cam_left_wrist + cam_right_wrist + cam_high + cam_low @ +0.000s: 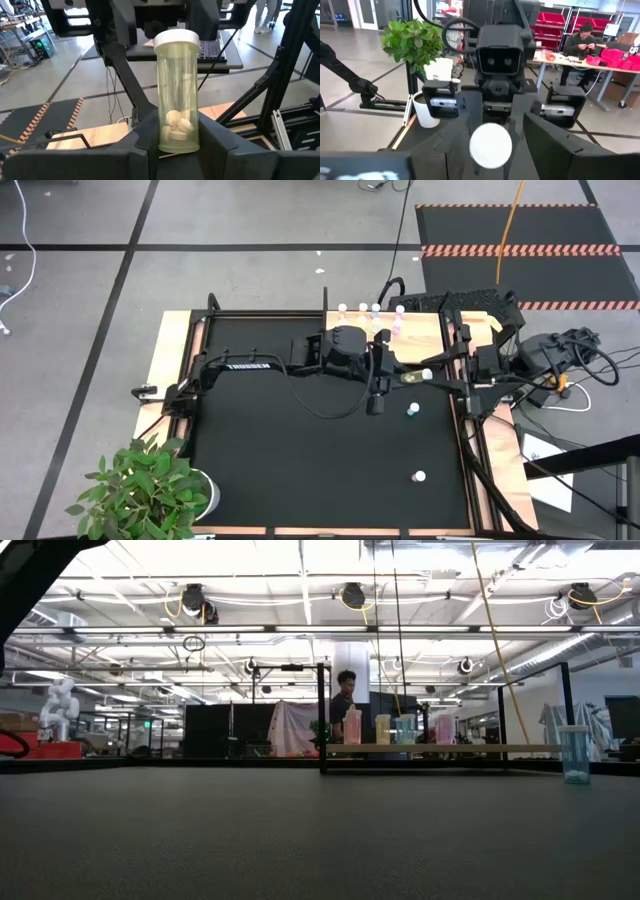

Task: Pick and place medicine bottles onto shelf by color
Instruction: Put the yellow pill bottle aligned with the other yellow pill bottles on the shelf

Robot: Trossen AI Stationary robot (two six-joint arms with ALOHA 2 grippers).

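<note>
While overhead shows it small, left wrist shows yellow-green bottle [177, 92] — pills inside.

Bottle colours on the shelf [385, 320]: pink, yellow, blue and pink

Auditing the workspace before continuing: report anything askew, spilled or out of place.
Nothing is spilled. The yellow-green bottle lies sideways, clamped in the left end effector, with its cap pointing at the right end effector. A blue bottle and another bottle sit loose on the mat.

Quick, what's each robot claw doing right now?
Left gripper: shut on the yellow-green bottle.
Right gripper: around that bottle's white cap; grip cannot be told.
</note>
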